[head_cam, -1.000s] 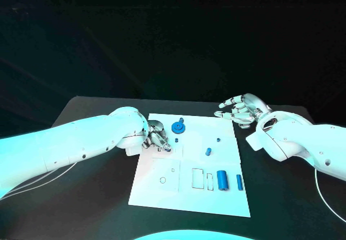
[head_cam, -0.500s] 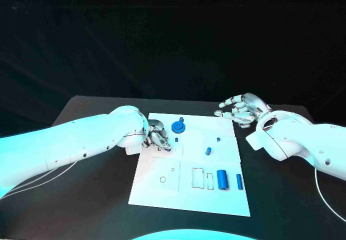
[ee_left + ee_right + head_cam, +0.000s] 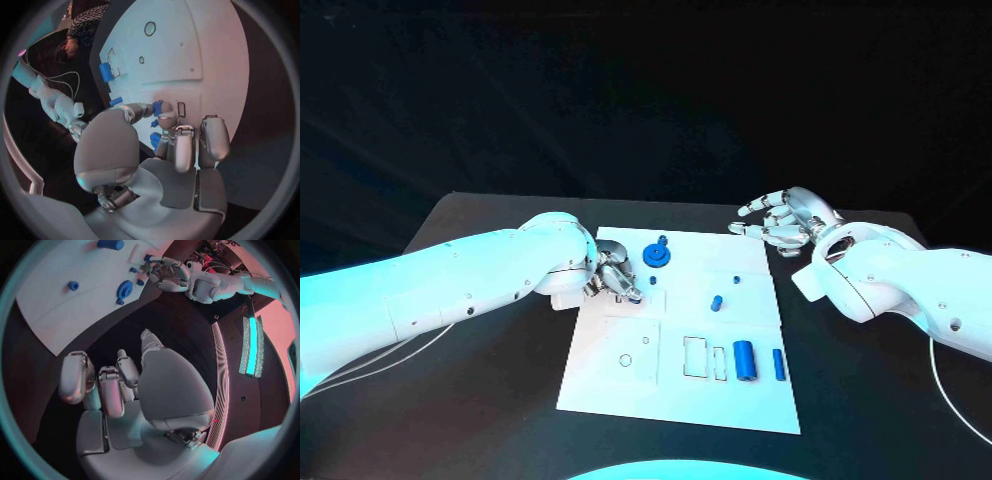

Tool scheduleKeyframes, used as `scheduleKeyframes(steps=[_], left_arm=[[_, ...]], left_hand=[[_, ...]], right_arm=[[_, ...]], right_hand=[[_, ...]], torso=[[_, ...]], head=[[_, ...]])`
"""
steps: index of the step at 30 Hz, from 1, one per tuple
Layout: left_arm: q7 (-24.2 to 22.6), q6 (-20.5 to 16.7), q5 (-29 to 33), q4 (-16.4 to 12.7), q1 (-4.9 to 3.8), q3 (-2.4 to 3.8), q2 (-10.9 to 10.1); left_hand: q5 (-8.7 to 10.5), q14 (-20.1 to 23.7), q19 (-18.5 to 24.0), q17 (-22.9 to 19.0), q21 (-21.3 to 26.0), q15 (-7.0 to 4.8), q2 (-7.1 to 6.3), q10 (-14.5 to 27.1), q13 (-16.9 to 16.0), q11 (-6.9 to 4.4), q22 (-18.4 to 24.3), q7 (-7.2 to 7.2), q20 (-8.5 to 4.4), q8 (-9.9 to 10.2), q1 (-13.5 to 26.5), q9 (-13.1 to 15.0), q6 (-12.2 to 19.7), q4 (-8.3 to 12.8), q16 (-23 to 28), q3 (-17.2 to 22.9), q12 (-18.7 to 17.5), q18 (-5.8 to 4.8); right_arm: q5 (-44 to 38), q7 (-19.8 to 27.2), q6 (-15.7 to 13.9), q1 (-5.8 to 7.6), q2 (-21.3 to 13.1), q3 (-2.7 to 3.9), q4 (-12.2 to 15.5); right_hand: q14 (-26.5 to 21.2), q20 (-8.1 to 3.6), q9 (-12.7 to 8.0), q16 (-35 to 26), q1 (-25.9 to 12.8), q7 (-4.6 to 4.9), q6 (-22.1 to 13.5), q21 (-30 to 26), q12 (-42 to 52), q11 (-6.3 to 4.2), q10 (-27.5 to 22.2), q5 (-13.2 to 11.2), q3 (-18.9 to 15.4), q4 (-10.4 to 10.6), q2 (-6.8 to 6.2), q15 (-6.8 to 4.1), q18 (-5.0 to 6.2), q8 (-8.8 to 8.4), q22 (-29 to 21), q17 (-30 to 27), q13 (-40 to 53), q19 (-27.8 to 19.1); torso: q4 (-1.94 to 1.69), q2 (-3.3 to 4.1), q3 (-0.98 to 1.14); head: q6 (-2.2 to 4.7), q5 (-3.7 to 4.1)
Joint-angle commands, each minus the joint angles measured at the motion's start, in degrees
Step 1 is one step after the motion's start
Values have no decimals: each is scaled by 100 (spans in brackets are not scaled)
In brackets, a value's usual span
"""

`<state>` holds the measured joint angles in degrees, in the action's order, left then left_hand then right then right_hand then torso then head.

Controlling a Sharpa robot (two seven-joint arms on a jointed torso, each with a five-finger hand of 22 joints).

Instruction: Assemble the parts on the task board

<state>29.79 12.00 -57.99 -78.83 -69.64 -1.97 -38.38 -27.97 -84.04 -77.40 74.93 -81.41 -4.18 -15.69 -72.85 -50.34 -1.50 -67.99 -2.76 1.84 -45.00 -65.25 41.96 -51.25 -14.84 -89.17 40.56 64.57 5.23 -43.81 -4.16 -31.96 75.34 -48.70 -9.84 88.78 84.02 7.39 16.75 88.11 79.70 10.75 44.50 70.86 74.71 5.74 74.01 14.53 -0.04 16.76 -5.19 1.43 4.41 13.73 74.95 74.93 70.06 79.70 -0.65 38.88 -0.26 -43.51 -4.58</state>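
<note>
The white task board point(image 3: 678, 395) lies in the middle of the black table. My left hand point(image 3: 617, 272) rests over its left far part and pinches a small blue part point(image 3: 157, 107) between thumb and a finger, close to the board. Just right of it stands a round blue gear point(image 3: 658, 257). A small blue peg point(image 3: 736, 279), a short blue pin point(image 3: 715, 302), a thick blue cylinder point(image 3: 744, 360) and a thin one point(image 3: 779, 365) sit further right. My right hand point(image 3: 783, 222) hovers open beyond the board's far right corner, holding nothing.
Outlined slots point(image 3: 695, 358) and a square recess point(image 3: 633, 352) mark the board's near half. Bare black table point(image 3: 488, 400) lies on both sides of the board. The right wrist view shows the board point(image 3: 62, 310) and my left hand point(image 3: 165, 271) across it.
My left hand's fingers have stayed still over the board. The right hand and the loose parts stay where they were.
</note>
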Motion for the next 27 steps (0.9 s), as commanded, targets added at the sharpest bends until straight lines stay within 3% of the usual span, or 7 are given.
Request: scheduleKeyframes(steps=[1,14,27], left_arm=[[-13,110,-42,18,15,-12,9],[25,312,25,51,8,-11,50],[193,341,138,118,-1,-12,136]], left_hand=[[-36,-575,-44,1442,-33,-51,15,-57,-12,-1,-6,-10,-9,24,-58,9,-44,1497,-39,1452,24,-69],[-53,-579,-46,1454,-37,-50,12,-80,-46,-2,-12,-9,-9,32,-52,7,-61,1501,-47,1451,45,-70],[-99,-596,-54,1507,-48,-54,135,-227,-134,-23,-48,25,-9,56,142,36,-145,1411,-83,1374,100,-77]], right_arm=[[-47,30,71,-3,1,2,2],[-47,28,74,-4,1,2,0],[-49,10,82,-5,8,2,-10]], right_hand=[[431,-10,-3,-34,4,-9,-2,-19,-17,-1,-19,-35,23,-5,42,-5,35,35,27,826,-6,-37],[431,-10,-3,-34,4,-9,-2,-19,-17,-1,-19,-35,23,-5,42,-5,35,35,27,826,-6,-37],[432,-14,-8,-36,-21,-11,-14,-21,-23,-4,-14,-35,22,-11,55,-9,33,50,31,828,-20,-32]], torso=[[-1,1,-1],[-5,1,6],[-2,0,6]], head=[[-4,2],[-14,3],[-28,8]])
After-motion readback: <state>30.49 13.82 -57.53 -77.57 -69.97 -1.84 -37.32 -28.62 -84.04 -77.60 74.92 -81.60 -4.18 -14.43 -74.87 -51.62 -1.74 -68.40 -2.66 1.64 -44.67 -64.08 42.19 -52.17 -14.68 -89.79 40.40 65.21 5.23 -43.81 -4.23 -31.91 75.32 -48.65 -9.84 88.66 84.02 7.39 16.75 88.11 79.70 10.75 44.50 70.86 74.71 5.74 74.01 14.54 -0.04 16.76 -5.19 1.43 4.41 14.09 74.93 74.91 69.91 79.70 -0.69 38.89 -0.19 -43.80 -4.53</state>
